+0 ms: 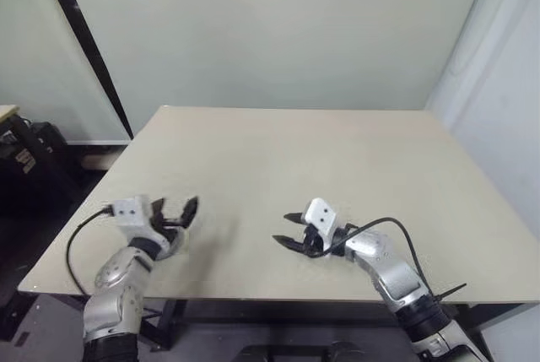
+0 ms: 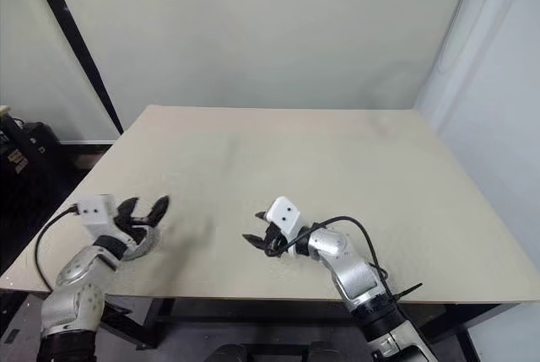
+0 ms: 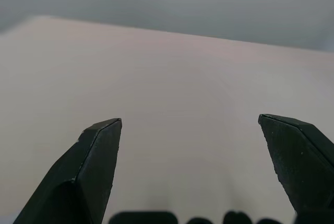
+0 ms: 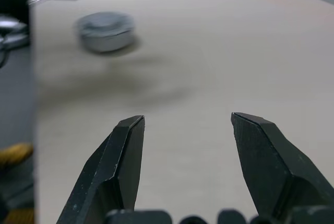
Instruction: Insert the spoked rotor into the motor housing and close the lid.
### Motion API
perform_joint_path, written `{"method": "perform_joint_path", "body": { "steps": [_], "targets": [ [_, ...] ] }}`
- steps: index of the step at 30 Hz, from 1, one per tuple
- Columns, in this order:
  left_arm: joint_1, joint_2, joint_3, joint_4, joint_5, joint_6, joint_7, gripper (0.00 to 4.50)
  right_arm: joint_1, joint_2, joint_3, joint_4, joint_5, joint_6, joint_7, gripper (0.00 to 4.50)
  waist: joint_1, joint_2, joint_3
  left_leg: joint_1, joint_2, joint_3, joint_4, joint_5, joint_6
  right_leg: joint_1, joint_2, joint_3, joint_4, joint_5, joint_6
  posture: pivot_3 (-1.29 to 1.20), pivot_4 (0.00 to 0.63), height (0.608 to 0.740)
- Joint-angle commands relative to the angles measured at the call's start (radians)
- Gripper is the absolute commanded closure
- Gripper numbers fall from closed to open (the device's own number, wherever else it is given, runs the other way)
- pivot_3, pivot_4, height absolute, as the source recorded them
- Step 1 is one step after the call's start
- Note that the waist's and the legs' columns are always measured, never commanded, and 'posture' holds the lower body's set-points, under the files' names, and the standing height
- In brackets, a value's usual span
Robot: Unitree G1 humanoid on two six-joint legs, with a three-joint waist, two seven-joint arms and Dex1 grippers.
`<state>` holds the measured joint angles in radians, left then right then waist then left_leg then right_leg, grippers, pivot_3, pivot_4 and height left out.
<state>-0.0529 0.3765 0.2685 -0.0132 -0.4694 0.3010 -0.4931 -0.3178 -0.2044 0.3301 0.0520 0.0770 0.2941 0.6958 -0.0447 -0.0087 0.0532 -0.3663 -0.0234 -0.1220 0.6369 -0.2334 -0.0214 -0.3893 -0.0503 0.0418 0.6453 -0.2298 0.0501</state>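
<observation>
While both arms reach out over the near edge of the beige table [image 1: 337, 159], neither holds anything. At the near left corner the left gripper [image 1: 175, 212] has its two black fingers spread as wide as they go; its wrist view shows bare tabletop between the fingertips [image 3: 99, 145], nothing touching them. The right gripper [image 1: 290, 230] sits near the middle of the front edge, pointing leftward across the table toward the left gripper, its jaws parted to a moderate gap and empty; the two tips hang just above the surface, and whether they touch it cannot be told. From the right wrist view, a round, shallow, silvery-grey casing [image 4: 106, 31] lies flat on the table well beyond the fingers, close to the table's edge, blurred so that its top cannot be made out; it looks like the motor housing, possibly with the lid on it, but that cannot be told for certain. In the head views that spot lies behind the left hand.
</observation>
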Motion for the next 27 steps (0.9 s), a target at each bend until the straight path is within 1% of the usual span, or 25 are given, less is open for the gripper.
{"method": "perform_joint_path", "body": {
  "steps": [1, 4, 8, 11, 14, 19, 27],
  "targets": [
    [-0.030, 0.028, -0.081, -0.101, -0.051, 0.073, -0.107, 0.02, -0.024, -0.013, -0.093, -0.033, -0.001, 0.062, -0.091, 1.62, 0.000, 0.000, 0.000, 0.000, 0.000, 0.000, 0.000, 0.000, 0.000, 0.000, 0.000, 0.000, 0.000, 0.000, 0.000, 0.00, 0.000, 0.740],
    [-0.041, 0.034, -0.135, -0.114, -0.060, 0.111, -0.166, 0.02, -0.007, -0.028, -0.148, -0.058, -0.011, 0.087, -0.161, 1.62, -0.003, 0.000, 0.000, 0.000, 0.000, 0.001, -0.002, 0.000, 0.000, 0.000, 0.000, 0.001, 0.000, 0.000, 0.000, 0.00, 0.000, 0.740],
    [-0.040, 0.035, -0.188, -0.091, -0.016, 0.117, -0.177, 0.02, 0.076, -0.090, -0.190, -0.130, -0.037, 0.102, -0.214, 1.62, -0.004, 0.001, 0.000, 0.000, 0.000, 0.001, -0.005, 0.000, 0.000, -0.001, 0.000, 0.001, 0.000, 0.000, 0.000, 0.00, 0.000, 0.740],
    [-0.033, 0.028, -0.189, -0.074, -0.004, 0.101, -0.174, 0.02, 0.137, -0.099, -0.222, -0.164, -0.020, 0.109, -0.236, 1.62, -0.005, 0.001, 0.000, 0.000, 0.000, 0.002, -0.007, 0.000, 0.001, -0.001, 0.000, 0.002, -0.001, 0.000, 0.000, 0.00, 0.000, 0.740],
    [-0.029, 0.025, -0.179, -0.073, -0.001, 0.095, -0.166, 0.02, 0.175, -0.094, -0.226, -0.186, -0.006, 0.111, -0.234, 1.62, -0.005, 0.001, 0.000, 0.000, 0.001, 0.002, -0.007, 0.000, 0.001, -0.001, 0.000, 0.002, -0.001, 0.000, 0.000, 0.00, 0.000, 0.740],
    [-0.038, 0.039, -0.159, -0.050, 0.009, 0.080, -0.157, 0.02, 0.175, -0.074, -0.211, -0.183, -0.001, 0.111, -0.233, 1.62, -0.005, 0.001, 0.000, 0.000, 0.001, 0.002, -0.004, 0.000, 0.001, 0.000, 0.000, 0.002, -0.001, -0.001, -0.002, 0.00, 0.000, 0.740],
    [-0.053, 0.028, -0.137, -0.031, 0.027, 0.059, -0.130, 0.02, 0.172, -0.065, -0.190, -0.171, -0.006, 0.110, -0.227, 1.62, -0.004, 0.001, 0.000, 0.000, 0.001, 0.002, -0.004, 0.000, 0.001, 0.000, 0.000, 0.002, -0.001, -0.001, -0.002, 0.00, 0.000, 0.740]
  ]
}}
